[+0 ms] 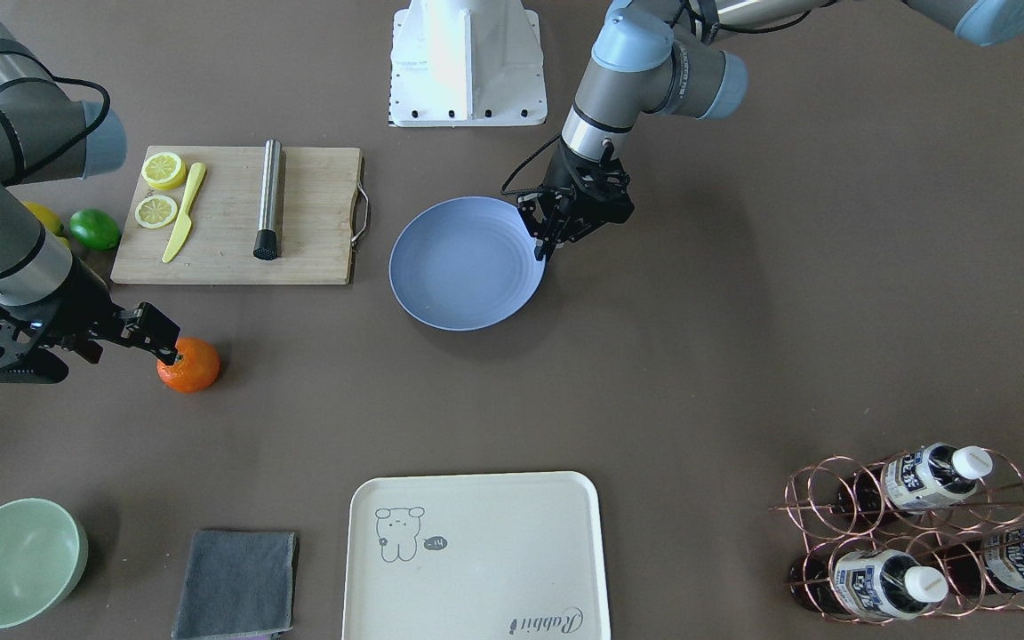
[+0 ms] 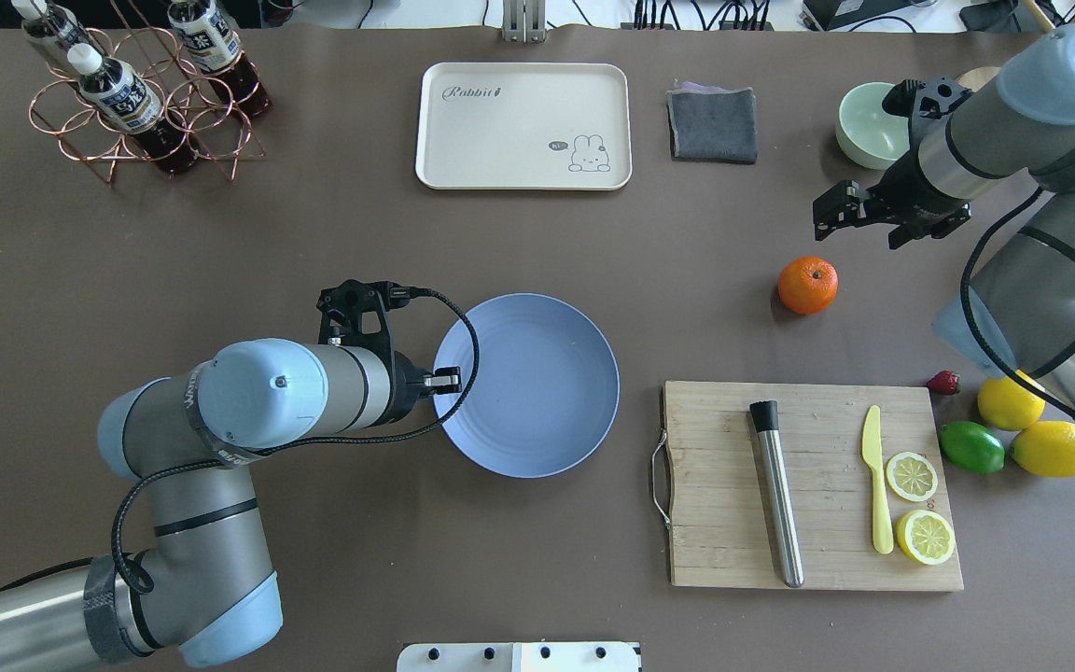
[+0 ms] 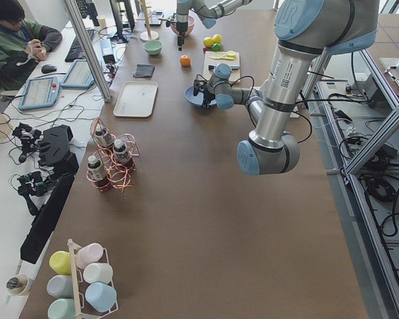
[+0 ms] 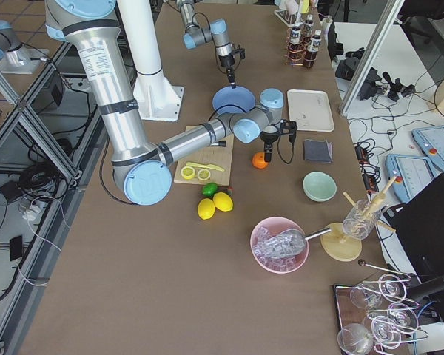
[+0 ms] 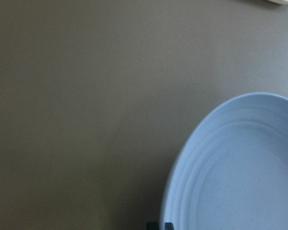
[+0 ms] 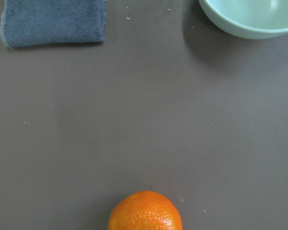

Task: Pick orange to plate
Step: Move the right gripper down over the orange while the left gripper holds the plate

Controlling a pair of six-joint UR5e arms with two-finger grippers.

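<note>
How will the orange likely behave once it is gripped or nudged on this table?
The orange is round and sits loose on the flat table, so an off-centre nudge would probably roll it. Its dimpled peel, clear in the right wrist view, should give fair grip, and it likely yields slightly when squeezed.

The orange (image 1: 188, 364) sits on the brown desk (image 1: 699, 356). The right end effector (image 1: 167, 351) is open above the orange, not yet at it. The blue plate (image 1: 466, 267) lies well apart from the orange. The left end effector (image 1: 546, 244) points down at the plate's rim. A wooden board (image 1: 316, 222) with lemon slices (image 1: 156, 211) and a yellow knife (image 1: 185, 212) lies beside the plate.
</note>
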